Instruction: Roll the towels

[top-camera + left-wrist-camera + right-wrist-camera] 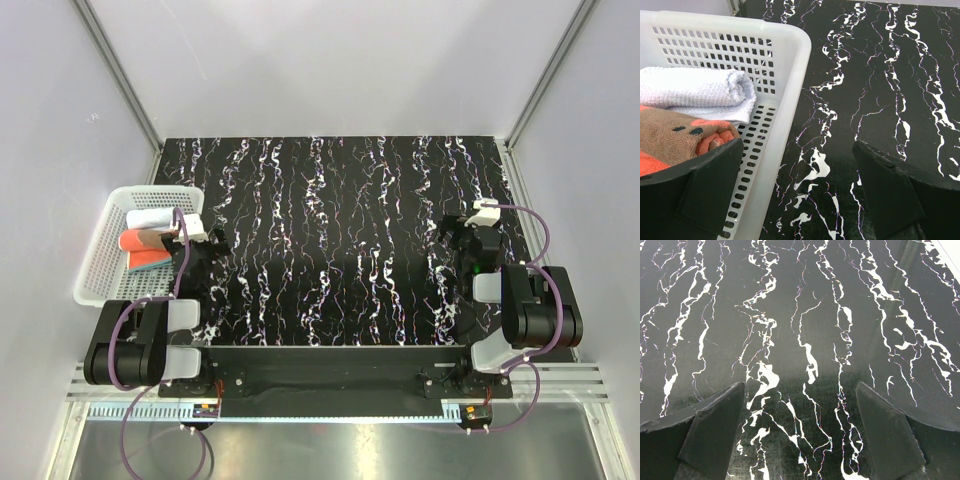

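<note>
The table point(340, 220) is the biggest thing I have: a flat black slab veined with white, like polished marble. Ahead of both tools it runs bare to the far edge, where pale enclosure walls point(330, 60) close it in. Between the two tools the surface is open too.

The right gripper point(800, 390) hangs over that bare slab with its jaws spread wide and nothing between them. There is free table in front of it and to either side.

The basket point(790, 75) is white perforated plastic with a smooth rounded rim. It sits at the table's left edge, to the left of the left gripper point(797, 150). That gripper is also released, jaws wide, holding nothing. The basket's right wall lies between its fingers: the left finger is over the inside, the right one over the table.

Both towels lie inside the basket, ahead and left of the left finger. The white towel point(695, 90) is nubbly terry, bundled with a rounded curled end. The brown towel point(675, 137), with orange patches, lies nearer, touching it. Both long axes run across my view, ends toward the basket's right wall.
</note>
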{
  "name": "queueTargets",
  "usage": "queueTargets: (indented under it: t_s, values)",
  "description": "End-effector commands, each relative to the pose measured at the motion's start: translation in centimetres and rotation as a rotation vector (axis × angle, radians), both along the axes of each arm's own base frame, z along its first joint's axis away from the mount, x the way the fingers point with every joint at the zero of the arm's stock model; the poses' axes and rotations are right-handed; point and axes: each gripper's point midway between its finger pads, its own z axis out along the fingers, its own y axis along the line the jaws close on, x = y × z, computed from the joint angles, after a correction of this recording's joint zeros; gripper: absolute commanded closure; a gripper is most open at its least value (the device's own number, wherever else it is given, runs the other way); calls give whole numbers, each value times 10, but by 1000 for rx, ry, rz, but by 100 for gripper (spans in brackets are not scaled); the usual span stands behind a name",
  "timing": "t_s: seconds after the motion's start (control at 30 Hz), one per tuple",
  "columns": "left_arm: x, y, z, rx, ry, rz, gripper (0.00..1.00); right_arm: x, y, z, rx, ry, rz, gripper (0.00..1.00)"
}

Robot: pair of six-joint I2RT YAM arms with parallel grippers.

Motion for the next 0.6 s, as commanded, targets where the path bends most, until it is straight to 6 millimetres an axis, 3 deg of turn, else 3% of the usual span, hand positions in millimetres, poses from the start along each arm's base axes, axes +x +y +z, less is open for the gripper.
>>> queueTargets:
  t_s: [0.0,0.57]
  values:
    - [9,-3,18,6,-59,-21,1,10,0,18,-18,-61,12,0]
    - [9,-3,18,6,-61,-21,1,10,1,18,-16,-57,15,0]
